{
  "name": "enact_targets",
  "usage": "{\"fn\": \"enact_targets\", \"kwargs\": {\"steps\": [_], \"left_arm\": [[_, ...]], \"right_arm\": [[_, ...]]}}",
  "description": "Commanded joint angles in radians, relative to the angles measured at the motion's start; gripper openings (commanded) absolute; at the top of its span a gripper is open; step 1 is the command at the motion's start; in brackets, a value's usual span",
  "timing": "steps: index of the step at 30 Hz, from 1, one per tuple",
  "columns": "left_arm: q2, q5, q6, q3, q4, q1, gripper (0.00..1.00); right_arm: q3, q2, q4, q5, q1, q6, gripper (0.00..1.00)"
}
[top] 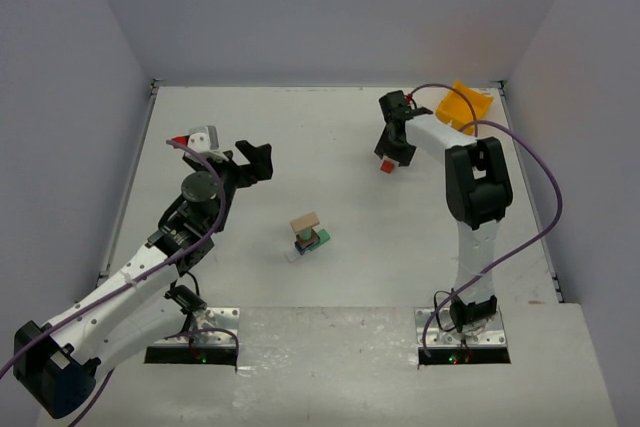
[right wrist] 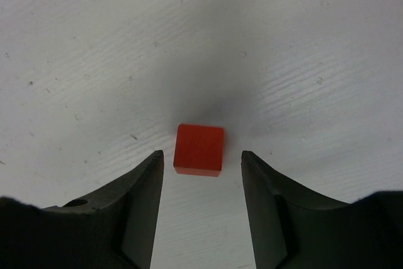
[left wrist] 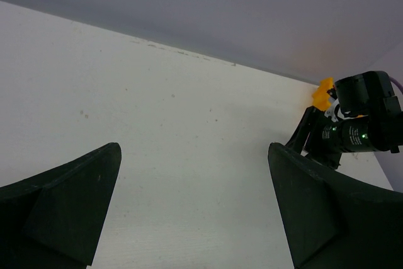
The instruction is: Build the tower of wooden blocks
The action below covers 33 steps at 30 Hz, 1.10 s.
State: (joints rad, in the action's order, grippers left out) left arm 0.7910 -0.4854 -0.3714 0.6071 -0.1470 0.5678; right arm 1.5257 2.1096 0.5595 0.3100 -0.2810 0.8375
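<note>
Straddling red block (right wrist: 199,150), right gripper (right wrist: 201,155) spread, not touching; left gripper (left wrist: 194,150) spread, empty; wood block tower (top: 306,234) stands well apart.

The desk (top: 300,137) is white and faintly speckled, the block (right wrist: 199,149) plain red, the tower (top: 308,232) tan atop blue, green and white, the bin (top: 465,107) at 1 o'clock yellow, the left tool (left wrist: 193,155) and right tool (right wrist: 201,155) black, and the cables (top: 553,197) purple.

Your white table (top: 300,127) carries a small wood block tower (top: 308,234) near its middle, a lone red block (top: 387,165) toward the far right, and a yellow bin (top: 466,107) in its far right corner.
</note>
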Motion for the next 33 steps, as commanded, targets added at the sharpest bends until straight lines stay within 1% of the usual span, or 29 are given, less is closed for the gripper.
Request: {"fn": "enact_targets", "kwargs": {"steps": [1, 6, 11, 18, 19, 22, 23, 24, 27, 28, 30, 31, 32, 33], "left_arm": [[-0.011, 0.008, 0.007, -0.004, -0.052, -0.002, 1.0], [-0.014, 0.009, 0.005, -0.009, -0.057, -0.001, 1.0], [-0.013, 0.013, 0.006, -0.007, -0.059, 0.0, 1.0], [-0.007, 0.014, 0.007, -0.008, -0.061, 0.0, 1.0], [-0.006, 0.016, 0.008, -0.009, -0.063, -0.001, 1.0], [-0.006, 0.016, 0.008, -0.008, -0.062, -0.002, 1.0], [-0.006, 0.016, 0.008, -0.007, -0.06, -0.002, 1.0], [-0.008, 0.016, 0.008, -0.007, -0.06, -0.001, 1.0], [-0.017, 0.017, 0.006, -0.01, -0.061, 0.0, 1.0], [-0.018, 0.018, 0.006, -0.01, -0.062, 0.0, 1.0], [-0.022, 0.019, 0.006, -0.012, -0.06, -0.002, 1.0], [-0.023, 0.019, 0.005, -0.013, -0.06, -0.001, 1.0], [-0.024, 0.02, 0.005, -0.014, -0.06, -0.001, 1.0], [-0.026, 0.02, 0.006, -0.015, -0.06, -0.002, 1.0]], "right_arm": [[0.037, 0.023, -0.017, 0.007, -0.001, 0.004, 0.53], [0.037, 0.032, -0.024, -0.005, -0.001, 0.0, 0.53], [0.033, 0.03, -0.024, -0.001, -0.001, -0.001, 0.48], [0.011, -0.001, -0.03, 0.0, -0.003, -0.002, 0.46], [0.008, -0.004, -0.031, -0.002, -0.003, -0.002, 0.44], [-0.024, -0.025, -0.057, -0.009, -0.003, -0.011, 0.27], [-0.028, -0.028, -0.061, -0.014, -0.003, -0.012, 0.26], [-0.035, -0.036, -0.062, -0.02, -0.003, -0.013, 0.21], [-0.045, -0.063, -0.065, -0.035, -0.003, -0.03, 0.12], [-0.045, -0.074, -0.068, -0.039, -0.003, -0.04, 0.1], [-0.05, -0.103, -0.095, -0.061, -0.008, -0.117, 0.08], [-0.054, -0.135, -0.121, -0.078, -0.014, -0.215, 0.07], [-0.063, -0.166, -0.149, -0.118, -0.02, -0.311, 0.07], [-0.086, -0.192, -0.193, -0.219, -0.024, -0.394, 0.06]]}}
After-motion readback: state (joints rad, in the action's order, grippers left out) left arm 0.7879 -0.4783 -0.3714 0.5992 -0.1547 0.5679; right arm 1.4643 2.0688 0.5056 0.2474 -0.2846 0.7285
